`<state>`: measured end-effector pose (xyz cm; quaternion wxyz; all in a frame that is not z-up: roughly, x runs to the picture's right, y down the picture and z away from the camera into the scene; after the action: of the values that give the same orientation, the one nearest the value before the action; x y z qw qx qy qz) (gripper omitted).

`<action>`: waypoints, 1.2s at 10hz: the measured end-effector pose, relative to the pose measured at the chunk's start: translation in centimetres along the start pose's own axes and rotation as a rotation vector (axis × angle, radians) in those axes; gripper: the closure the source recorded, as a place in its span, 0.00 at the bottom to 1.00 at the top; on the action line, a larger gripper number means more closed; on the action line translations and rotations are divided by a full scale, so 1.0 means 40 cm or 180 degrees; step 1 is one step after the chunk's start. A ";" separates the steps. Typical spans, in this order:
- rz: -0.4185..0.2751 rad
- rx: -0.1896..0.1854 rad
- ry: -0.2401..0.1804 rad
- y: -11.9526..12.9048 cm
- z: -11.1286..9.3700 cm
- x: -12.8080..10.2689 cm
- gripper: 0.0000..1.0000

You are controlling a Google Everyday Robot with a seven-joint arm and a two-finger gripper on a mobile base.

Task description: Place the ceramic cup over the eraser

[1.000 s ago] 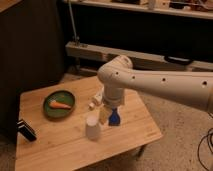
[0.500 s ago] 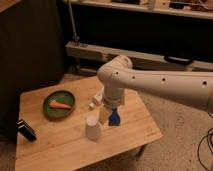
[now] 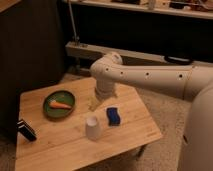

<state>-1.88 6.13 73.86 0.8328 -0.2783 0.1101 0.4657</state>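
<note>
We see the ceramic cup [image 3: 92, 128] standing on the wooden table [image 3: 65, 150], with the blue block [image 3: 113, 116] just beside it on the right, our gripper [image 3: 94, 103] well above the table behind it, the green plate [image 3: 66, 97] bearing a carrot [image 3: 60, 105] behind it to the left, and the eraser [image 3: 26, 130] well apart on its left.

We see a table [image 3: 127, 146] of pale, matt, grained wood. On it the ceramic cup [image 3: 92, 128] looks smooth and white, and the eraser [image 3: 26, 130] dull black. The arm [image 3: 150, 79] has a smooth, faintly glossy, plastic-looking white shell down to the gripper [image 3: 94, 103], which hangs over the table between the matt green plate [image 3: 48, 113] and the blue block [image 3: 113, 116].
</note>
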 end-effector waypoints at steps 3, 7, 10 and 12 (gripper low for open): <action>0.0013 -0.0040 0.0065 0.064 0.012 -0.008 0.20; -0.0050 -0.0132 0.0321 0.149 0.076 0.057 0.20; -0.0070 -0.0288 0.0420 0.173 0.126 0.078 0.20; -0.0107 -0.0370 0.0461 0.192 0.148 0.086 0.20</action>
<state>-6.90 15.09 74.43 0.8128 -0.3609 0.1381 0.4360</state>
